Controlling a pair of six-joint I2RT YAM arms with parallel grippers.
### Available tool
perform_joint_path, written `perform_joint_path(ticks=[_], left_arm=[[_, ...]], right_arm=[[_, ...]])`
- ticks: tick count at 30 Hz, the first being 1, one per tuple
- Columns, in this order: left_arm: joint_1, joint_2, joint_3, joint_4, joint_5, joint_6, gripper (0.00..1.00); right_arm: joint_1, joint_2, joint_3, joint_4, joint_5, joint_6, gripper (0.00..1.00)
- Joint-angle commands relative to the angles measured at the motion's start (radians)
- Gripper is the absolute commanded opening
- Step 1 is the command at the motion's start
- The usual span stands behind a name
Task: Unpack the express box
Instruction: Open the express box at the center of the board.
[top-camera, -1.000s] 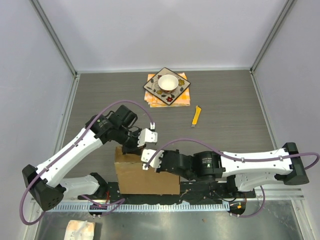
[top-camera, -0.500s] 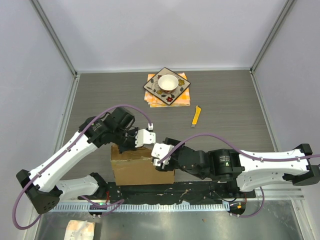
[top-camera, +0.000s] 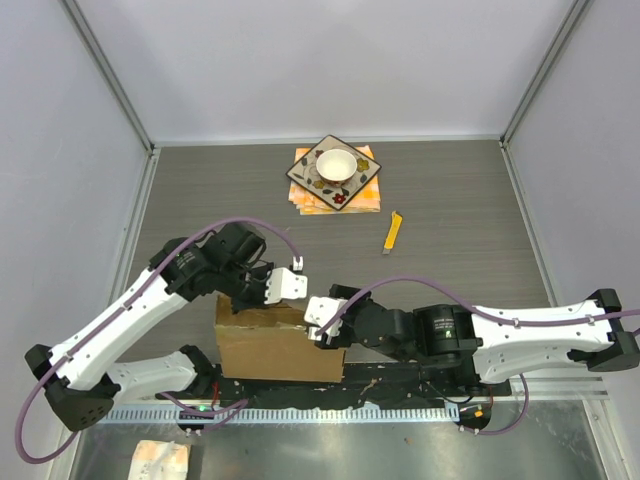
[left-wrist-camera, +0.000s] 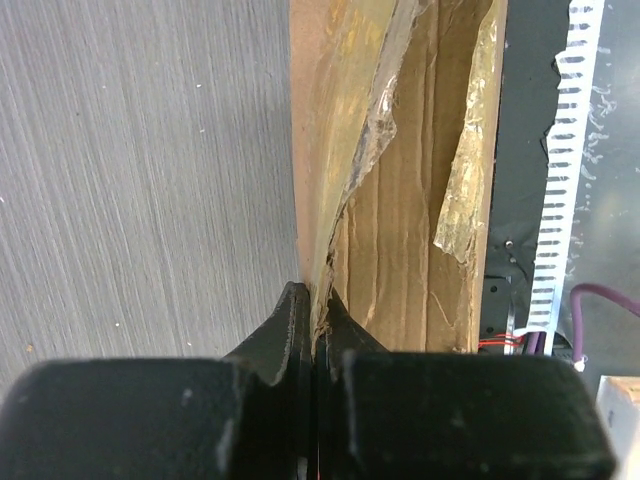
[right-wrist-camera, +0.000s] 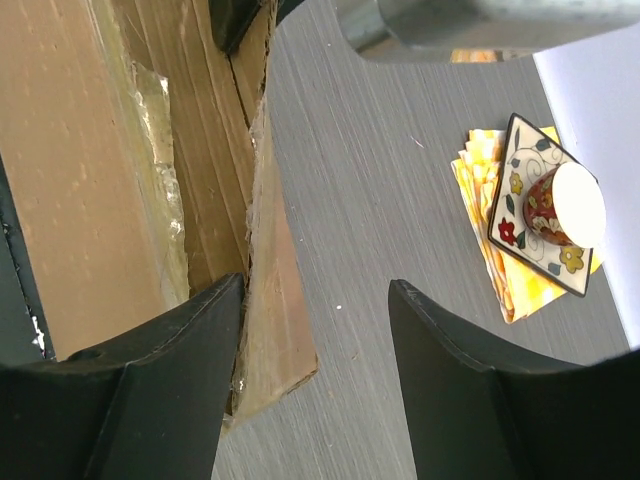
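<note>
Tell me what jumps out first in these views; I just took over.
The brown express box at the near edge draws the eye. Its clear tape is torn and crumpled, and the left gripper is pinched shut on its edge. The right gripper is open beside it, with cardboard in its gap. At the far side sits a patterned plate holding a white bowl, with a yellow cutter lying nearer, to their right.

The express box (top-camera: 272, 345) — plain brown cardboard, its clear tape torn and crinkled along the flaps — sits at the counter's (top-camera: 450, 230) near edge.
</note>
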Motion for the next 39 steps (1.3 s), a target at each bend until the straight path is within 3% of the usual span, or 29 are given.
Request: perform_joint_path(ticks=[1,8,16,25,29,30,31,35,39], left_arm=[[-0.013,-0.020,0.061,-0.007,0.070,0.006,0.00],[-0.048,-0.043,0.052,0.007,0.052,-0.023,0.00],[-0.049,-0.041,0.107,-0.017,0.093,-0.008,0.00],[-0.077,-0.052,0.145,-0.096,0.206,0.049,0.00],[-0.098,-0.063,0.116,-0.106,0.237,0.056,0.00],[-0.098,-0.066,0.094,-0.105,0.251,0.061,0.00],[-0.098,-0.070,0.081,-0.105,0.254,0.064,0.00],[-0.098,-0.100,0.055,-0.120,0.256,0.089,0.00],[-0.098,-0.107,0.075,-0.142,0.263,0.108,0.00]], right_arm=[[0.003,-0.015,-0.030,0.071,0.034,-0.020,0.65],[0.005,-0.007,-0.053,0.030,0.032,-0.008,0.65],[0.007,0.008,-0.144,0.022,0.063,-0.010,0.57],[0.097,0.100,-0.256,0.269,0.327,-0.276,0.57],[0.120,0.133,-0.260,0.349,0.345,-0.321,0.42],[0.123,0.136,-0.251,0.342,0.336,-0.314,0.31],[0.128,0.137,-0.222,0.324,0.327,-0.274,0.25],[0.125,0.096,-0.081,0.055,0.131,-0.056,0.04],[0.109,0.070,0.040,-0.127,-0.107,0.134,0.01]])
